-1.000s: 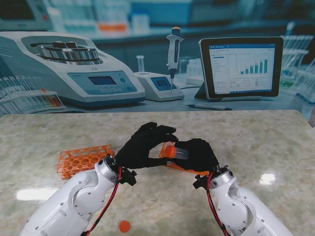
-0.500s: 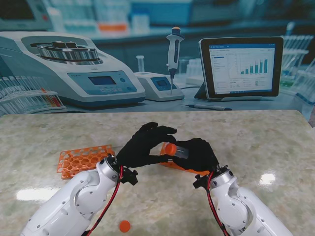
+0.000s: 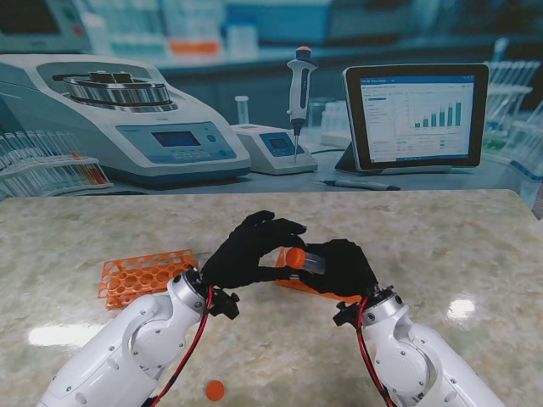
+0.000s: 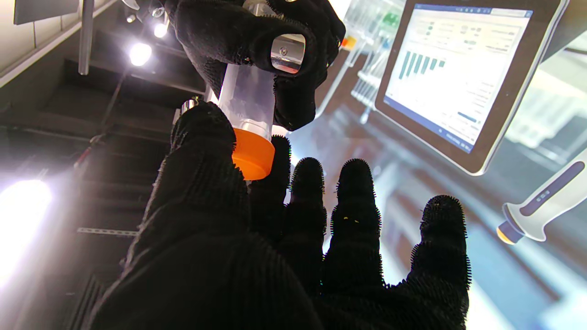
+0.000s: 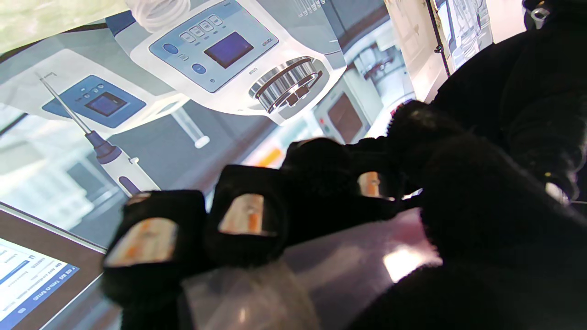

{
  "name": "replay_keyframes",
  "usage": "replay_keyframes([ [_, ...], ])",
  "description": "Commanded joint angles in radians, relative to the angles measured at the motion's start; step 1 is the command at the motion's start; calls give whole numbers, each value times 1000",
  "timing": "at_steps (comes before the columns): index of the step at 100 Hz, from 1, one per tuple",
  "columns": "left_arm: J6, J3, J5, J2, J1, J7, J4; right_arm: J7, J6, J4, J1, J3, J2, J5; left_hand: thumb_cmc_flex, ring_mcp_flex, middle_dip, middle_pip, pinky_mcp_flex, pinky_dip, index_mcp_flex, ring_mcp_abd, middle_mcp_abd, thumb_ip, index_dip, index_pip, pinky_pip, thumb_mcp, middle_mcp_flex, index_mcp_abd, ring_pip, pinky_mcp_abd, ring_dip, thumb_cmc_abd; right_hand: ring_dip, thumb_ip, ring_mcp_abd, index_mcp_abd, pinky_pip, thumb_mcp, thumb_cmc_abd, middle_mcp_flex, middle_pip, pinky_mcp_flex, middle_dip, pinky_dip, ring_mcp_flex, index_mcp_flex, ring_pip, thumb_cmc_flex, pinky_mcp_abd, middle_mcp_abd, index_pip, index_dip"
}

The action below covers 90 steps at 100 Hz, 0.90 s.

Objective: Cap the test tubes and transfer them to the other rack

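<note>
One tube [image 3: 312,264] clamped in right hand [image 3: 344,267], left hand [image 3: 246,253] part open beside its cap [image 3: 294,257]; empty rack [image 3: 144,274] at 9 o'clock, transfer not started.

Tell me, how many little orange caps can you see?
2. One cap is on the tube held in my right hand; one loose cap lies on the table near me. The hands may hide more.

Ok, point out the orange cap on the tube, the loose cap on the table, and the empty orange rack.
orange cap [image 4: 252,158], left wrist view, its side wall.
loose cap [image 3: 215,390], stand view, its top face.
empty orange rack [image 3: 140,275], stand view, its holed top.
</note>
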Motion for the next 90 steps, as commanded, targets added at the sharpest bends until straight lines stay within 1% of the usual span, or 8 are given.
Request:
replay_keyframes([
  [1, -6, 0, 4, -3, -2, -6, 0, 6, -3, -11, -10, -7, -4, 1, 239, 28, 7, 1, -5, 21, 154, -16, -58, 59, -11, 78, 24, 207, 11, -153, 3, 1, 7, 92, 16, -12, -63, -66, 34, 10, 22, 20, -6, 17, 18, 5, 34, 14, 30, 26, -14, -3, 55, 34],
  [9, -15, 1, 5, -3, -4, -7, 3, 6, -4, -11, -10, -7, -4, 1, 239, 28, 4, 1, -5, 17, 169, -18, -59, 56, -20, 54, 25, 269, 14, -170, 1, -1, 4, 74, 16, -12, -63, -66, 34, 9, 24, 20, -6, 17, 18, 5, 34, 14, 30, 26, -14, -3, 54, 34],
  [10, -16, 1, 5, -3, -4, -7, 3, 7, -4, -11, -10, -7, -4, 1, 239, 30, 2, 0, -5, 16, 172, -19, -60, 44, -18, 47, 25, 280, 14, -173, 2, -1, 3, 73, 16, -12, -63, -66, 34, 9, 24, 20, -6, 17, 18, 5, 34, 14, 30, 26, -14, -3, 54, 34],
  [12, -18, 1, 5, -3, -5, -7, 4, 7, -4, -12, -10, -6, -4, 1, 239, 31, 0, 0, -4, 14, 176, -21, -60, 37, -17, 38, 26, 306, 14, -180, 2, -2, 2, 64, 16, -12, -63, -66, 34, 9, 24, 20, -6, 17, 18, 5, 34, 14, 30, 27, -14, -3, 54, 34],
  [28, -29, 5, 15, -2, -9, -5, 11, 11, -4, -13, -12, -5, -3, 2, 239, 30, -7, -4, -4, 8, 185, -26, -61, 30, -19, 10, 31, 385, 11, -204, 0, -4, -2, 44, 16, -12, -63, -70, 34, 9, 22, 21, -6, 17, 18, 5, 34, 12, 30, 25, -14, -2, 53, 34],
  [50, -46, 4, 34, 0, -10, 1, 15, 13, -5, -16, -13, -2, -3, 2, 239, 19, -24, -17, -7, -5, 160, -29, -52, 19, -46, -43, 39, 482, 7, -273, -7, -9, -11, -9, 16, -13, -63, -68, 34, 10, 22, 19, -7, 17, 17, 5, 34, 13, 30, 24, -14, -3, 53, 35],
  [73, -61, 2, 38, 3, -12, -7, 18, 14, -6, -17, -14, -1, -3, 2, 239, 0, -39, -27, -13, -23, 124, -29, -52, 6, -44, -8, 33, 537, -2, -366, -23, -13, -29, -23, 16, -13, -63, -71, 34, 10, 22, 20, -6, 17, 17, 5, 34, 12, 30, 24, -14, -4, 53, 35],
  [90, -71, 0, 33, 5, -11, -21, 18, 16, -7, -17, -12, -2, -3, 3, 239, -9, -44, -31, -20, -29, 97, -30, -55, 3, -46, -5, 30, 571, -8, -395, -26, -14, -34, -28, 16, -13, -63, -70, 34, 10, 21, 20, -6, 17, 17, 5, 34, 12, 30, 24, -14, -4, 52, 36],
])
